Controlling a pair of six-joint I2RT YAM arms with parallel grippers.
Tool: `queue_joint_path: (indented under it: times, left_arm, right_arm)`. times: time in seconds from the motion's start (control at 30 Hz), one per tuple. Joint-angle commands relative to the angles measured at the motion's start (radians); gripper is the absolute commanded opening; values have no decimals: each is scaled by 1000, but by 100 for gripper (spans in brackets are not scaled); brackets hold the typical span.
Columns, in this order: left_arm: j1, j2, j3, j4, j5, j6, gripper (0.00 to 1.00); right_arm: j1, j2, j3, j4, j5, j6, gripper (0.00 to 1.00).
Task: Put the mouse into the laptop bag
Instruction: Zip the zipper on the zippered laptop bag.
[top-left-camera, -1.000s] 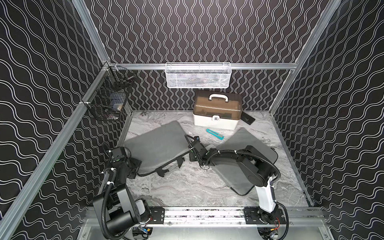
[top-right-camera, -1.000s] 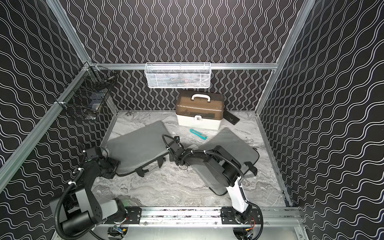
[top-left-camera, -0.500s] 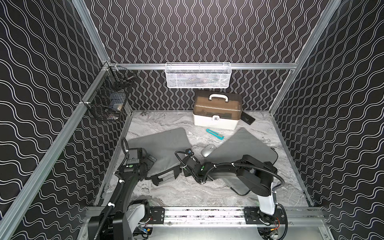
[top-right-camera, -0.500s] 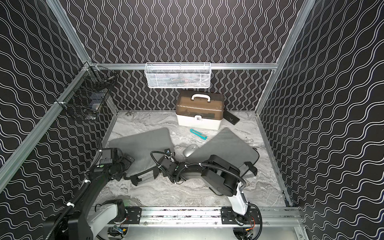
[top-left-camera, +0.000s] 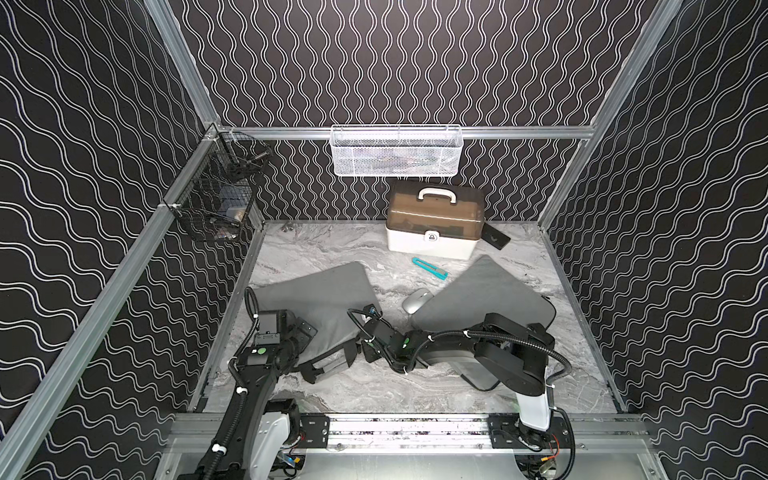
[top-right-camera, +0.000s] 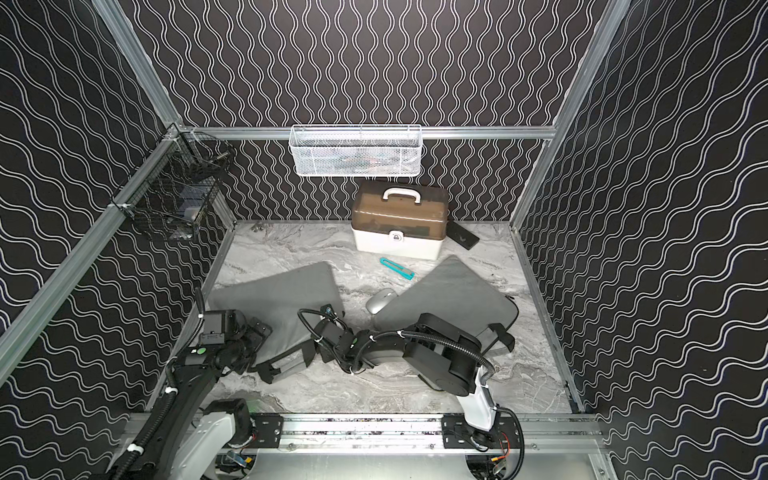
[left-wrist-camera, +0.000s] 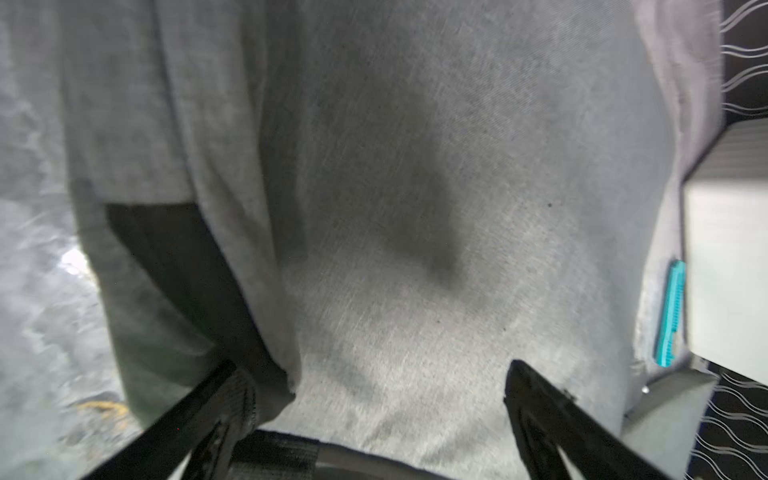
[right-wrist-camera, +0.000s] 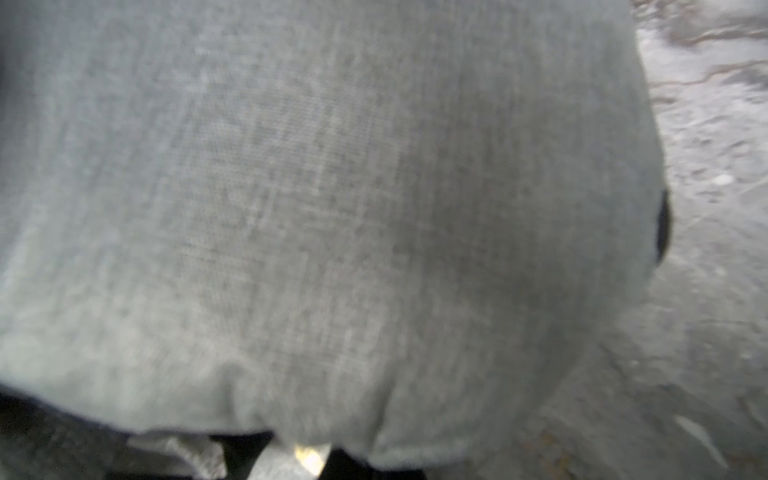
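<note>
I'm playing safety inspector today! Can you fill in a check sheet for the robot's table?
Surface: marble-look table, no spills seen.
Job's things: silver mouse lies outside, between a grey laptop bag and a second grey bag.
Clutter: teal cutter, lidded box.
Grippers: left gripper open over the first bag; right gripper shut at its near edge.
Cables: black hoses run along both arms.
Surroundings: white mesh basket and black wire basket hang on the rails; wavy-patterned walls.
</note>
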Motion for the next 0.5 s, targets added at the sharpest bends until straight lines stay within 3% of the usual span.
queue_joint_path:
  times: [0.0, 0.13, 0.27, 0.37, 0.47]
  left_arm:
    - [-7, 96, -14, 34, 87, -65, 97]
    - [-2, 378, 94, 142, -5, 0, 94]
    - [5, 584, 197, 231, -21, 4, 93]
    - [8, 652, 306, 170, -34, 23, 94]
    - [18, 590, 355, 66, -102, 0, 96]
  right_arm:
    - [33, -9, -13, 78, -178, -56, 0]
    - [51, -5, -30, 78, -146, -52, 0]
    - [52, 18, -24, 86, -151, -40, 0]
    - [50, 24, -3, 90, -165, -36, 0]
    - [47, 67, 22, 80, -171, -35, 0]
